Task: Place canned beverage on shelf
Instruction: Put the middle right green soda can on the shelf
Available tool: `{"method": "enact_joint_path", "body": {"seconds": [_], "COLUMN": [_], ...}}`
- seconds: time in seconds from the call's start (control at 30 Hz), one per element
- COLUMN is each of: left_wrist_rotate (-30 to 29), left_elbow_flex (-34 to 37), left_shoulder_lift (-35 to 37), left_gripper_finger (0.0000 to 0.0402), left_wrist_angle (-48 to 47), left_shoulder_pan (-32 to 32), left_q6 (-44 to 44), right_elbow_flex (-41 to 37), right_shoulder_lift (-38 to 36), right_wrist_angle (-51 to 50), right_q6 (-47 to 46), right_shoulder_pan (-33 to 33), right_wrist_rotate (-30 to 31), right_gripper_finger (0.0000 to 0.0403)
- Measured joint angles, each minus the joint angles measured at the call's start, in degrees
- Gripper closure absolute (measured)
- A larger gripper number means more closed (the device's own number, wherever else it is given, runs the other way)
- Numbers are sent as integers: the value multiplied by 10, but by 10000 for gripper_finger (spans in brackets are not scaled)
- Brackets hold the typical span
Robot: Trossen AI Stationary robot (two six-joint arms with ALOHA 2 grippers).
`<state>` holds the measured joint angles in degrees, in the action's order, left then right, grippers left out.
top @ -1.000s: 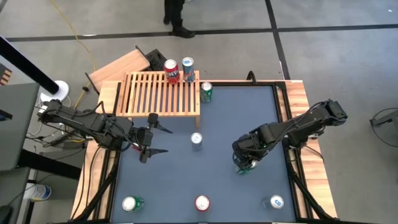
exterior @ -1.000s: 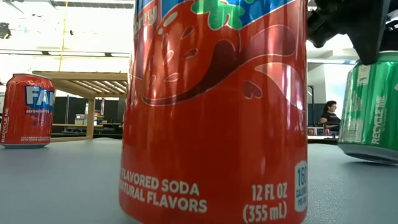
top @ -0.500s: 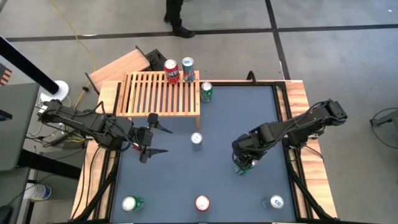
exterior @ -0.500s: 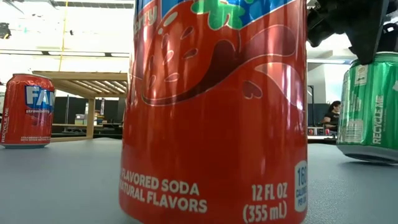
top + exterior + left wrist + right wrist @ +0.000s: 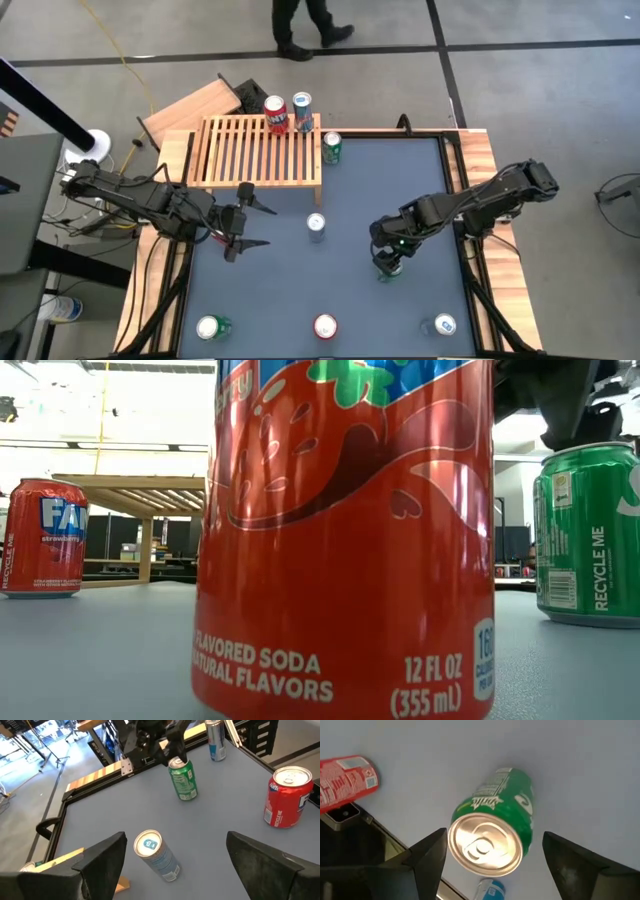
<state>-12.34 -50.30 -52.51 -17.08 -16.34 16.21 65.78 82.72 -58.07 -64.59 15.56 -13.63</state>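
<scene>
The shelf point(image 5: 260, 150), a slatted wooden rack, stands at the far left with a red can point(image 5: 275, 114) and a blue can point(image 5: 302, 110) upright on its right end. A green can point(image 5: 492, 832) stands upright on the grey mat. My right gripper point(image 5: 388, 260) hangs open above it, pointing steeply down, a finger on either side with a gap to each. In the low view the dark gripper point(image 5: 565, 400) is just over the can's top point(image 5: 590, 455). My left gripper point(image 5: 270, 227) waits open near the shelf's front edge, facing a silver can point(image 5: 155, 852).
Another green can point(image 5: 332, 147) stands by the shelf's right end. Along the near edge stand a green can point(image 5: 213, 327), a red can point(image 5: 325, 326) that fills the low view, and a blue can point(image 5: 444, 325). A person walks beyond the far edge.
The green can under my right gripper was tilted and now stands upright on the mat. The right gripper has rolled and tipped a little above it, staying in place. The person beyond the table has stepped toward the right.
</scene>
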Motion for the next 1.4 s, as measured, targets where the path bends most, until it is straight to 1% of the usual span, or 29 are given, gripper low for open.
{"method": "enact_joint_path", "body": {"seconds": [0.17,0.3,0.5,0.63,0.83,0.9,1.1,1.17,1.23,1.33,1.4], "left_wrist_rotate": [0,0,-1,-1,-3,-3,-5,-18,-45,-89,-102], "left_elbow_flex": [0,0,0,0,0,-6,-31,-33,-33,-33,-33], "left_shoulder_lift": [0,0,0,0,0,0,0,0,0,0,0], "left_gripper_finger": [70,70,70,70,70,70,70,70,70,70,70], "left_wrist_angle": [0,0,3,12,16,15,14,17,12,1,-14], "left_shoulder_pan": [0,0,0,0,0,0,14,24,34,49,56], "left_q6": [-3,-5,-4,-4,-4,3,32,32,28,3,-18], "right_elbow_flex": [0,0,7,39,86,92,94,94,94,94,94], "right_shoulder_lift": [0,0,1,1,1,1,1,1,1,1,1], "right_wrist_angle": [-1,0,21,22,27,32,65,77,89,109,123], "right_q6": [8,49,146,206,298,349,483,525,572,649,689], "right_shoulder_pan": [-4,-3,-3,-10,-15,-18,-35,-42,-48,-52,-51], "right_wrist_rotate": [-11,-12,46,78,108,117,174,187,187,206,216], "right_gripper_finger": [85,85,85,85,85,85,85,85,85,85,85]}}
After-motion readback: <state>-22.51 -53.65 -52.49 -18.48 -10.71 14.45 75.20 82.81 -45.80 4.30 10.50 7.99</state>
